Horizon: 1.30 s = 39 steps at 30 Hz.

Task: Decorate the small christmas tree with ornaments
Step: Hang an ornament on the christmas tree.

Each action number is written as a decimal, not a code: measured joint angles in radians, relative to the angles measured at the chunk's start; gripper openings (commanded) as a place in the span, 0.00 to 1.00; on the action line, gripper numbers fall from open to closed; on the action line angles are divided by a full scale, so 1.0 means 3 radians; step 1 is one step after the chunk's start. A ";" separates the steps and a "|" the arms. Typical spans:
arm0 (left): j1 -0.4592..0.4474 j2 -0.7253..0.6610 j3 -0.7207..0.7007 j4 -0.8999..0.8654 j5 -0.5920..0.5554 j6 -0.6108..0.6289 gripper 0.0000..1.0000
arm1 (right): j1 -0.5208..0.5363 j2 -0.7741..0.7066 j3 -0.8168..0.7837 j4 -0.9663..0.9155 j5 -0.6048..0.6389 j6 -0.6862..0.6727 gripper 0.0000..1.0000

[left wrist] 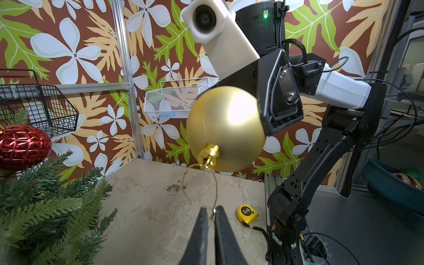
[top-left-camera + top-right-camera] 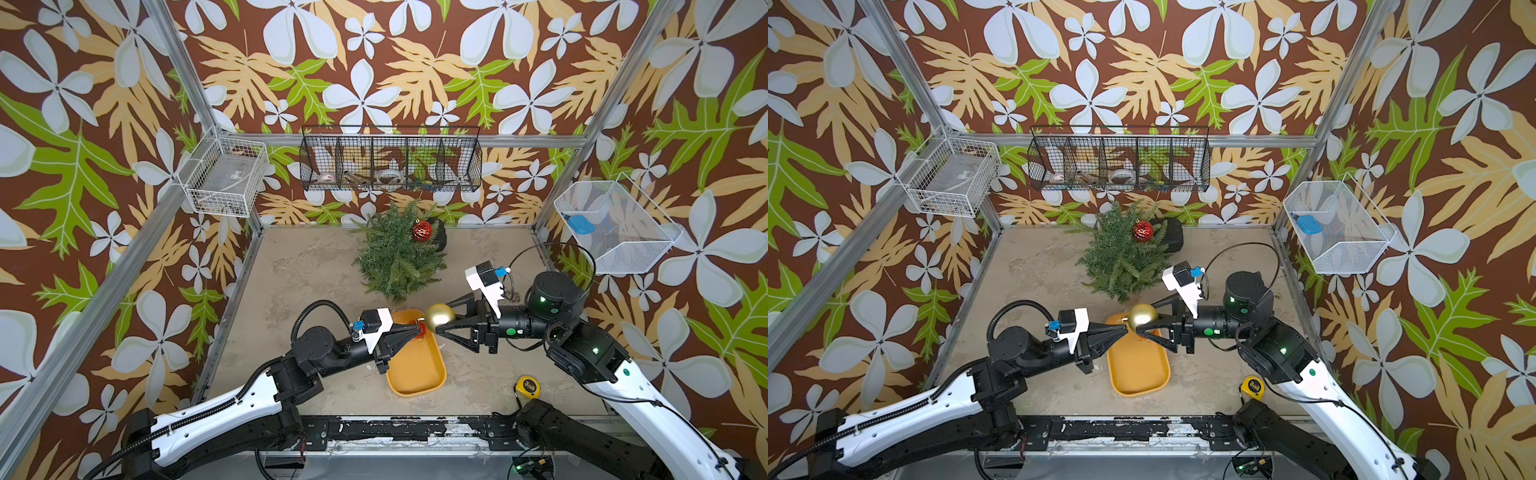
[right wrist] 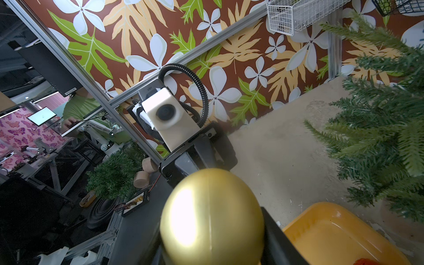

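The small christmas tree (image 2: 397,253) (image 2: 1123,257) stands at the back middle of the table, and its black base (image 2: 439,232) shows behind it. One red ornament (image 2: 422,231) (image 1: 23,146) hangs on the tree. Above the yellow tray (image 2: 415,374) my right gripper (image 2: 442,322) (image 3: 213,241) is closing on the gold ornament (image 2: 440,316) (image 1: 226,128). My left gripper (image 2: 417,328) (image 1: 212,210) is shut on that ornament's thin gold loop (image 1: 216,183). Another red ornament (image 2: 420,331) lies in the tray, mostly hidden by the left gripper.
A yellow tape measure (image 2: 527,386) (image 1: 246,213) lies at the front right of the table. On the walls hang a black wire basket (image 2: 390,162), a white wire basket (image 2: 226,178) on the left and another white basket (image 2: 615,224) on the right.
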 measured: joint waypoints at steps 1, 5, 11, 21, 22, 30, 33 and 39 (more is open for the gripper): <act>0.0000 0.0000 0.0005 -0.0011 -0.0011 0.0009 0.03 | 0.0000 0.0000 0.0003 -0.0004 0.0027 0.0000 0.55; 0.0000 0.0067 0.0161 -0.0172 -0.0130 0.0071 0.00 | 0.0000 0.0028 0.0003 -0.0042 0.0200 -0.0025 0.55; 0.0000 0.0320 0.0469 -0.0561 -0.0436 0.0163 0.00 | -0.0113 0.0141 -0.0090 -0.0022 0.0401 -0.0024 0.54; 0.0060 0.0851 0.0823 -0.0838 -0.0829 0.0173 0.00 | -0.0918 0.0304 -0.0290 0.0252 0.0159 -0.0013 0.53; 0.0097 0.0896 0.0855 -0.0841 -0.0852 0.0174 0.00 | -0.0979 0.0326 -0.0286 0.0282 0.0134 -0.0017 0.53; 0.0327 0.1296 0.1150 -0.0913 -0.0828 0.0252 0.00 | -0.1239 0.0538 -0.0225 0.0397 0.0037 -0.0145 0.53; 0.0348 0.1452 0.1269 -0.0960 -0.0792 0.0275 0.00 | -0.1272 0.0594 -0.0215 0.0415 0.0015 -0.0197 0.53; 0.0397 0.1651 0.1437 -0.1020 -0.0806 0.0347 0.00 | -0.1288 0.0633 -0.0201 0.0418 0.0006 -0.0291 0.53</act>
